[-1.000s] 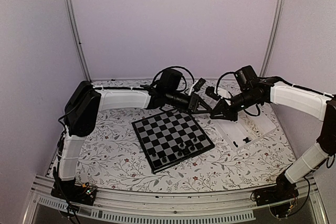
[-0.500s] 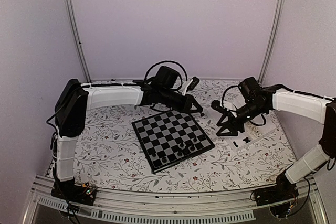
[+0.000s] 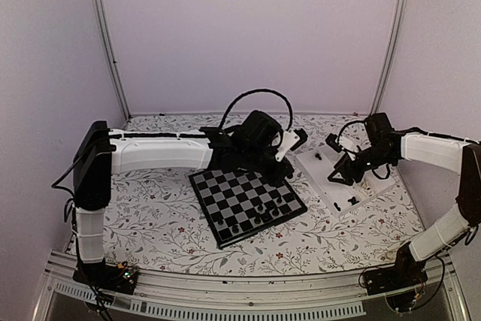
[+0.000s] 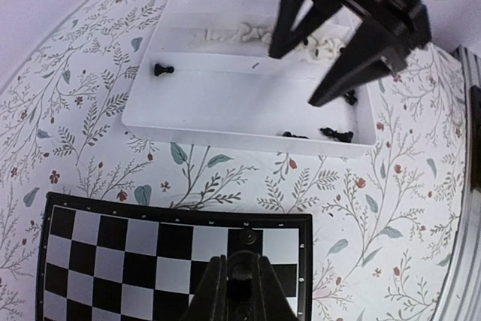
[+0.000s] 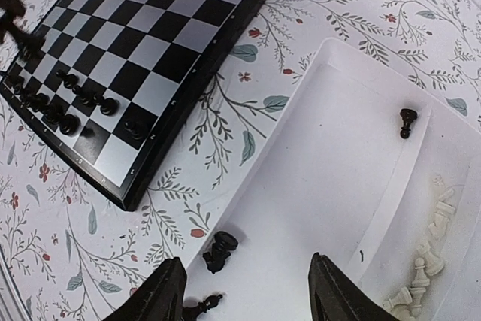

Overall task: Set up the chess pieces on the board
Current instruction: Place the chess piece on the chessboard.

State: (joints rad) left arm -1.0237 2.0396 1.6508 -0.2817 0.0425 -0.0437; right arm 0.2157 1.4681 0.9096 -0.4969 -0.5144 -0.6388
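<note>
The left claw [image 4: 240,270] is pinched narrow on 1 black piece [image 4: 240,286], held over the board [image 3: 225,193] at its edge facing the white tray [image 4: 225,103]. The board lies mid-way across the surface [image 3: 150,223], with black chess pieces [image 5: 71,103] clustered along its near right edge. The right claw [image 5: 245,262] hangs spread wide over the tray, gripping nothing. Loose black pieces lie below it, and cream pieces [image 5: 428,264] lie in the tray's side trough.

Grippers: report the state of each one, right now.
Left gripper: closed on a small black chess piece, over the board edge.
Right gripper: open, empty, above the white tray.
</note>
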